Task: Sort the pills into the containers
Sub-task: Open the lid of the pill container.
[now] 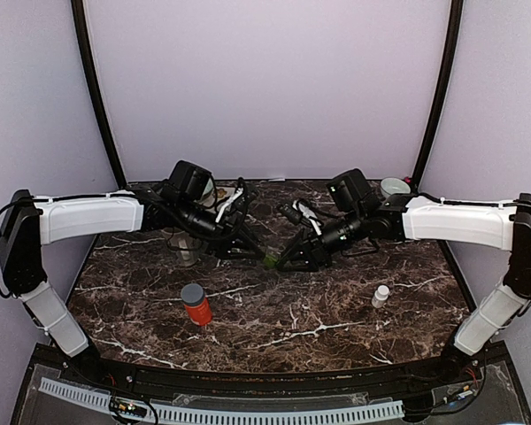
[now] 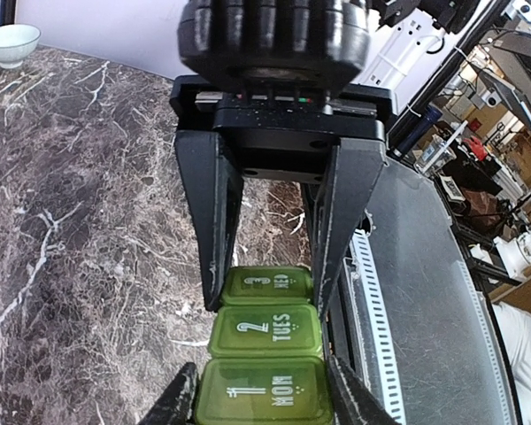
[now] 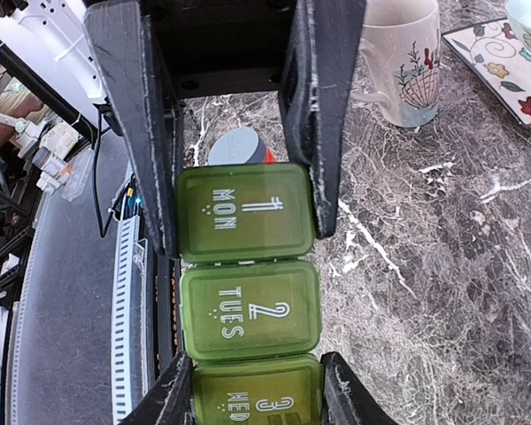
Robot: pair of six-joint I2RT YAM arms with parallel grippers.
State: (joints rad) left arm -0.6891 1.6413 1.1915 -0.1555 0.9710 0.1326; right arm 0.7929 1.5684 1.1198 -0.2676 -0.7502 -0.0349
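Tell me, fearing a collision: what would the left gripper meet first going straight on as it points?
The left gripper would push into the pill organizer between its fingers; beyond, probably the right gripper.

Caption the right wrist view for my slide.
Right gripper clamps the WED end of a green pill organizer; marble table, mug and patterned plate behind.

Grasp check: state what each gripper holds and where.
Both hold the green pill organizer: right gripper clamps the WED compartment, left gripper the MON compartment.
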